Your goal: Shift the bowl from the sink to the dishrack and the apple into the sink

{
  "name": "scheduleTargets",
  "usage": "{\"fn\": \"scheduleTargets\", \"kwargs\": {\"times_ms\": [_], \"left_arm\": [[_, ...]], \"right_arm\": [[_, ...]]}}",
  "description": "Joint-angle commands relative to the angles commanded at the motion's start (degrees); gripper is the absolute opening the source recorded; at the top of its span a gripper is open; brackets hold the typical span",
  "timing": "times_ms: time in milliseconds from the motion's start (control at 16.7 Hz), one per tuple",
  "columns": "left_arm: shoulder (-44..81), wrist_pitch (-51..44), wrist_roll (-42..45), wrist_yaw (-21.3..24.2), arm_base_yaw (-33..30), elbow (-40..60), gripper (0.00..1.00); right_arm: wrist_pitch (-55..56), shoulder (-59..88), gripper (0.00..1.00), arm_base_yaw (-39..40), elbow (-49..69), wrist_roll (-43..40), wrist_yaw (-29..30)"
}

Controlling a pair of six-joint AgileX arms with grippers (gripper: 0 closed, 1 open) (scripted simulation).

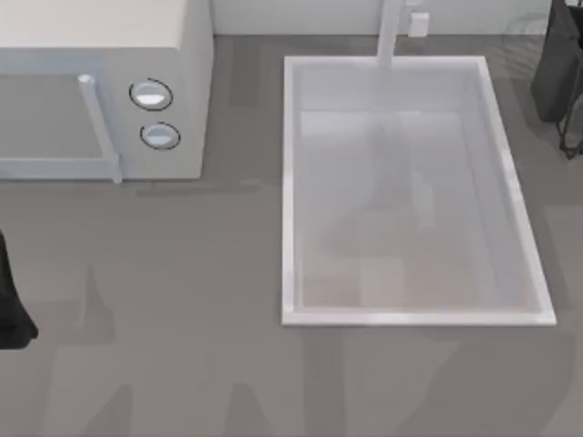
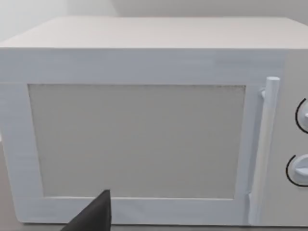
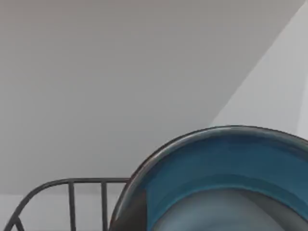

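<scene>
Left arm (image 1: 11,300): a dark shape at the table's 9 o'clock edge, parked; its wrist camera faces the microwave (image 2: 144,130) door. One dark fingertip (image 2: 94,216) pokes into that view, but I cannot tell how its fingers are set.
Sink (image 1: 291,182): white basin right of centre, faucet post (image 1: 390,32) at its 12 o'clock; no bowl or apple visible in it.
Right arm (image 1: 563,73): up at 2 o'clock, past the sink's far corner; I cannot tell whether its fingers grip anything.
Bowl (image 3: 226,168): glossy blue, looming close under the right wrist camera, beside the dark wire dishrack (image 3: 72,192); seated or still carried, I cannot tell.
Apple: I cannot place it.
Risk: if released off the wires, the bowl could tip or slide off the rack's edge.
Risk: a blind retreat could catch the bowl's rim and drag it.
</scene>
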Motion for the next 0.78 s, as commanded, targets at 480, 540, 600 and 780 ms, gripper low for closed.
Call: {"fn": "scheduleTargets", "kwargs": {"times_ms": [480,540,600,780], "left_arm": [[0.0,0.0,0.0,0.0,0.0,0.0,1.0],[0.0,0.0,0.0,0.0,0.0,0.0,1.0],[0.0,0.0,0.0,0.0,0.0,0.0,1.0],[0.0,0.0,0.0,0.0,0.0,0.0,1.0]], "right_arm": [[-0.01,-0.02,1.0,-0.11,0.01,0.0,0.0],[-0.01,-0.02,1.0,-0.11,0.01,0.0,0.0],[-0.29,-0.58,1.0,-0.02,-0.27,0.05,0.07],[-2.97,-5.87,1.0,0.73,-3.04,0.37,0.89]]}}
